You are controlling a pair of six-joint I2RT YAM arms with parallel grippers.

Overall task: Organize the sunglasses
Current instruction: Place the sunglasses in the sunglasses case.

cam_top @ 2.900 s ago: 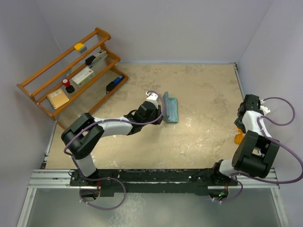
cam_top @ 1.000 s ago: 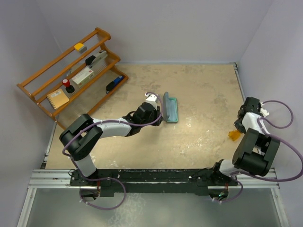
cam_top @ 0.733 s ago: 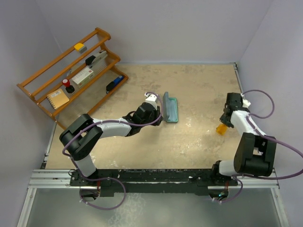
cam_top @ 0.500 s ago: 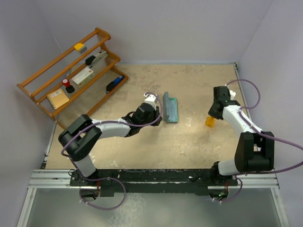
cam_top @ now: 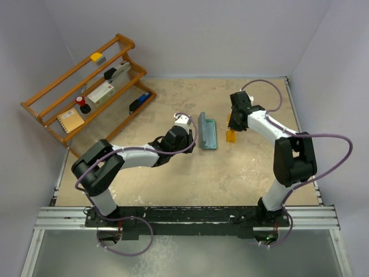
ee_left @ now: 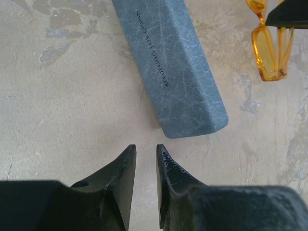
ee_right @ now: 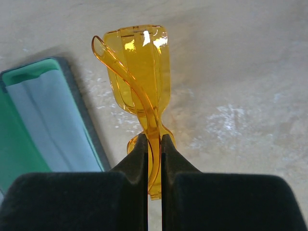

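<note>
Beige, mottled tabletop [cam_top: 259, 167] fills the space between pale lilac walls. At far left a slanted wooden rack [cam_top: 69, 72] stands against the wall, with a yellow block [cam_top: 96, 57] on an upper rail and a small notebook [cam_top: 71, 121] lower down. From the left base the arm reaches toward the middle of the table. The left gripper [ee_left: 145, 150] sits low over the surface with its fingers only a narrow slit apart and nothing between them, just short of the near end of the glasses case [ee_left: 173, 72]. The case lies open near the table's centre, grey outside, teal inside. Just to its right, apart from it, the right gripper [ee_right: 154, 144] is clamped on a temple arm of the orange sunglasses [ee_right: 142, 72], lenses hanging down beyond the fingertips. Whether they touch the table I cannot tell.
</note>
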